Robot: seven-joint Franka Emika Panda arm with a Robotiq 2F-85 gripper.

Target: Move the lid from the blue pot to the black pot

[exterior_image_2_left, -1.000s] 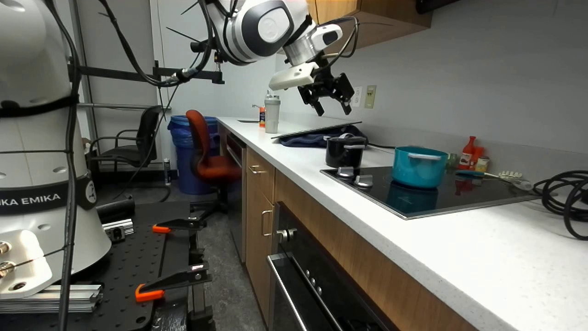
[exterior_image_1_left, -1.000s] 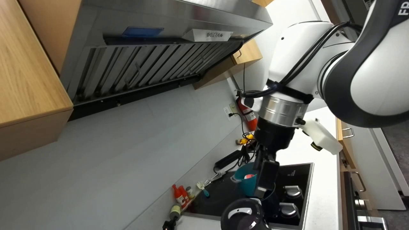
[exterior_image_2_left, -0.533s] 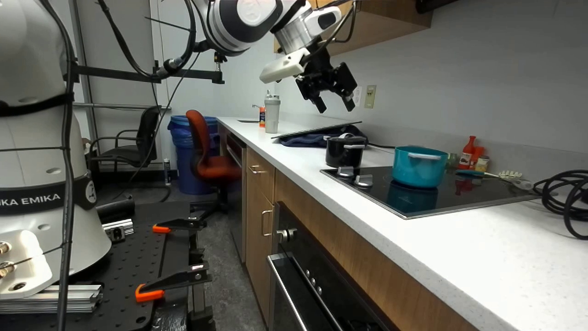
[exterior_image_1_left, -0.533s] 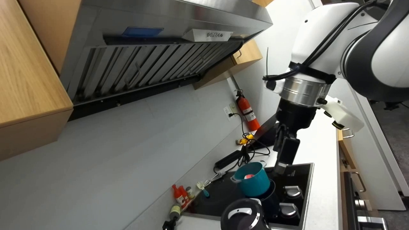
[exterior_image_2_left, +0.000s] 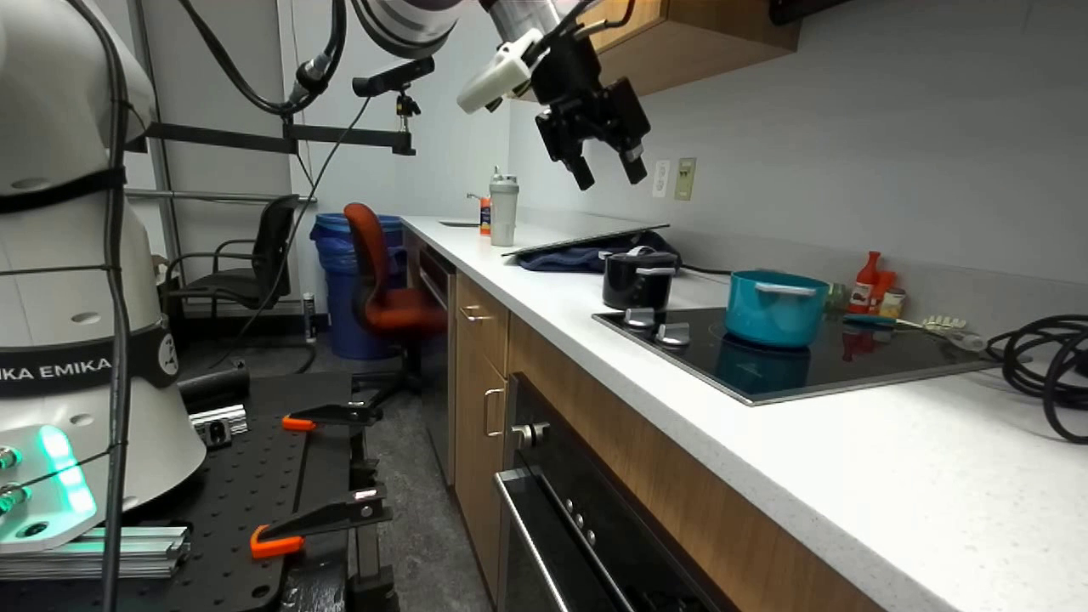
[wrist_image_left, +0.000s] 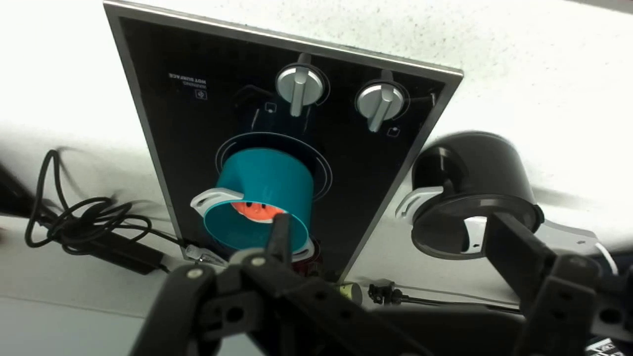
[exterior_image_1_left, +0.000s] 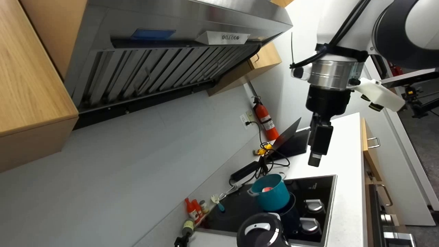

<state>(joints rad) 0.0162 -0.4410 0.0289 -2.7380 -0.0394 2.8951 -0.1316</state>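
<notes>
Gripper [exterior_image_2_left: 608,174]: jaws spread apart, raised above the counter [exterior_image_2_left: 850,450] | Lid [wrist_image_left: 441,230]: resting on the black pot [wrist_image_left: 482,165], which stands on the counter beside the cooktop [wrist_image_left: 170,131] | Blue pot [wrist_image_left: 268,183]: on the cooktop, containing an orange object [wrist_image_left: 258,212]

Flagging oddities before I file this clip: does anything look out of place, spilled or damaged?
Untidy: a black cable lies in tangled loops beside the cooktop, whose label warns of a hot surface. Odd: an orange object sits inside the open blue pot, though the task mentions none. I see no spill or damage.
</notes>
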